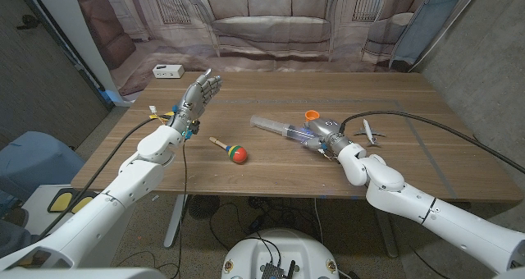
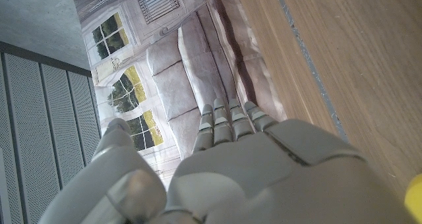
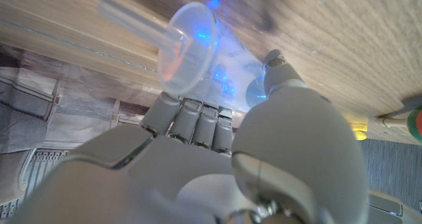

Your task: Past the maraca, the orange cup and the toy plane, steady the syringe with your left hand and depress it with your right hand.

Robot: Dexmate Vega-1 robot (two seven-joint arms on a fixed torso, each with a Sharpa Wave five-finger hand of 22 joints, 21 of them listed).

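Left hand (image 1: 199, 93): raised above the table's left part, fingers straight and apart, holding nothing; well apart from the syringe.
Right hand (image 1: 321, 134): fingers extended beside the syringe's barrel, not grasping it.
Syringe (image 1: 277, 127): lies on its side mid-table, clear, its plunger rod pointing toward the left hand.
Orange cup (image 1: 312, 115): just behind the right hand.
Toy plane (image 1: 370, 131): on the table, right of the right hand.
Maraca (image 1: 232, 150): between the two arms, near the front edge.
Table (image 1: 271, 86): wooden.
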